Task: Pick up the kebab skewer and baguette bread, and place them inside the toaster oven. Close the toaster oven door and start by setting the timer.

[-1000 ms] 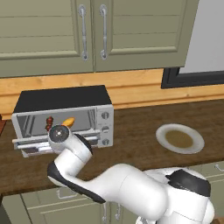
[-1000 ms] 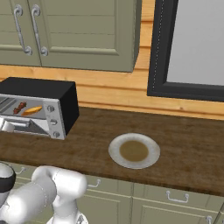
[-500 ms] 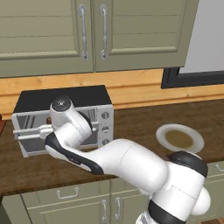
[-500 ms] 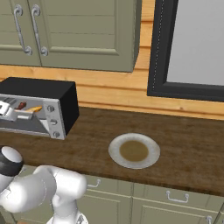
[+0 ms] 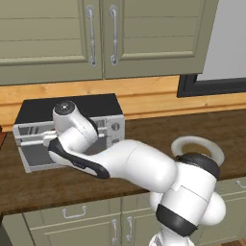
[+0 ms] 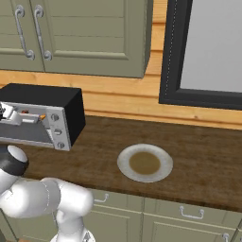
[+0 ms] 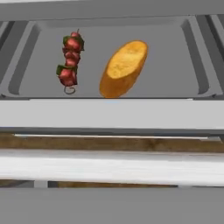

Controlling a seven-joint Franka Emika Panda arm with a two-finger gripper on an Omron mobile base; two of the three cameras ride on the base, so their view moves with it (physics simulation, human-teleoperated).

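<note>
The toaster oven (image 5: 96, 103) (image 6: 45, 97) stands at the left of the counter. Its door (image 5: 36, 154) (image 6: 26, 133) is tilted up, with a gap left at the top. In the hand view, over the door's pale top edge (image 7: 112, 114) and bar handle (image 7: 112, 168), the kebab skewer (image 7: 70, 61) and the baguette bread (image 7: 124, 68) lie side by side on the tray (image 7: 175, 65) inside. My gripper (image 6: 5, 112) is at the door's top edge, open and holding nothing. A column of three knobs (image 6: 57, 132) runs down the oven's right side.
A round plate (image 6: 124, 160) (image 5: 192, 140) with a brown centre sits on the wooden counter right of the oven. Green wall cabinets (image 5: 96, 38) hang above. A dark-framed window (image 6: 208, 47) is at the right. My arm (image 5: 129, 163) crosses in front of the oven.
The door has swung up from partly open to nearly upright. My hand and arm have risen with it along the oven front.
</note>
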